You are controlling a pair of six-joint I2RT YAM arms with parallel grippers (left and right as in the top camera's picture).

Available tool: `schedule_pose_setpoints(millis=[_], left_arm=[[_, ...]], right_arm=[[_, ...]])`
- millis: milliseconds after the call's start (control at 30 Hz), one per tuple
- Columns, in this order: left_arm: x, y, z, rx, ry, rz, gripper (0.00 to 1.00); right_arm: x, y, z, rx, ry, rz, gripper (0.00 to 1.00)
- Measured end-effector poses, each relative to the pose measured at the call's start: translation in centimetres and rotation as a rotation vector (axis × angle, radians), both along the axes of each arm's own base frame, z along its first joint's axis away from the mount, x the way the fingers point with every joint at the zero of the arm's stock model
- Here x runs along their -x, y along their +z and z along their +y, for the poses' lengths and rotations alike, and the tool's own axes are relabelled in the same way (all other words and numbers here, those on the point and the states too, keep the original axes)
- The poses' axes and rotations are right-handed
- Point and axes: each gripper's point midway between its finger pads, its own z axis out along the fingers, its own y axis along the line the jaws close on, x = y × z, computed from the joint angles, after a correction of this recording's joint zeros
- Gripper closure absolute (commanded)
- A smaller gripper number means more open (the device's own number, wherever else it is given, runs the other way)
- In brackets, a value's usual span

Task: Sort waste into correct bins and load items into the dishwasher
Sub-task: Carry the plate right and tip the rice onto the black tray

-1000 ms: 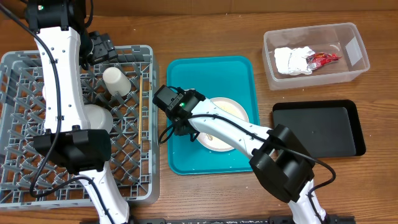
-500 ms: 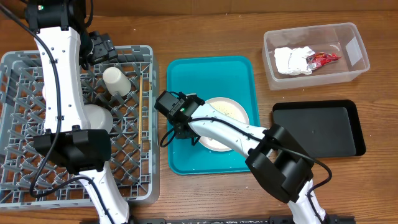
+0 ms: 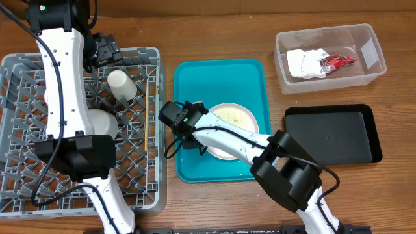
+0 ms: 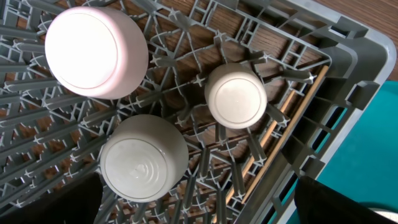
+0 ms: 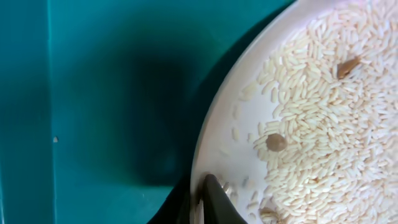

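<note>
A large white plate (image 3: 233, 123) with whitish rice on it lies on the teal tray (image 3: 221, 78). My right gripper (image 3: 190, 130) is shut on the plate's left rim; the right wrist view shows one finger (image 5: 204, 198) on top of the rim and rice (image 5: 317, 124) beside it. My left gripper (image 3: 104, 51) is open and empty above the grey dish rack (image 3: 26, 65). The rack holds a small white cup (image 4: 236, 96), a pale bowl (image 4: 144, 158), a pinkish dish (image 4: 96, 51) and chopsticks (image 4: 283, 130). The cup (image 3: 120, 83) and the bowl (image 3: 99, 123) also show overhead.
A clear tub (image 3: 374, 52) at the back right holds a crumpled white napkin (image 3: 304, 64) and a red wrapper (image 3: 337, 62). A shallow black tray (image 3: 331, 133) lies in front of it. The table is brown wood.
My right wrist has shifted slightly down and left along the plate's left rim. The plate has hardly moved. The left arm has not moved.
</note>
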Motion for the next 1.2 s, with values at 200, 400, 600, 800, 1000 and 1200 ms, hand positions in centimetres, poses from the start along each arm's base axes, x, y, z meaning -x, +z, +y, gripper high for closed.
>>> schedule_pose_setpoints(millis=[200, 400, 600, 800, 1000, 1200], left_arm=[[0.0, 0.0, 0.0, 0.000, 0.000, 0.000, 0.00], [0.0, 0.0, 0.0, 0.000, 0.000, 0.000, 0.00], [0.0, 0.0, 0.0, 0.000, 0.000, 0.000, 0.00], [0.0, 0.0, 0.0, 0.000, 0.000, 0.000, 0.00], [0.0, 0.0, 0.0, 0.000, 0.000, 0.000, 0.00], [0.0, 0.0, 0.0, 0.000, 0.000, 0.000, 0.00]], right_arm=[[0.1, 0.7, -0.3, 0.023, 0.004, 0.010, 0.96], [-0.5, 2.5, 0.3, 0.011, -0.004, -0.005, 0.96], [-1.6, 4.7, -0.2, 0.057, -0.013, -0.066, 0.96], [-1.6, 6.8, -2.6, 0.169, -0.062, -0.092, 0.96], [-2.5, 9.2, -3.4, 0.203, -0.112, -0.153, 0.96], [-2.4, 11.0, -6.8, 0.309, -0.227, -0.181, 0.96]])
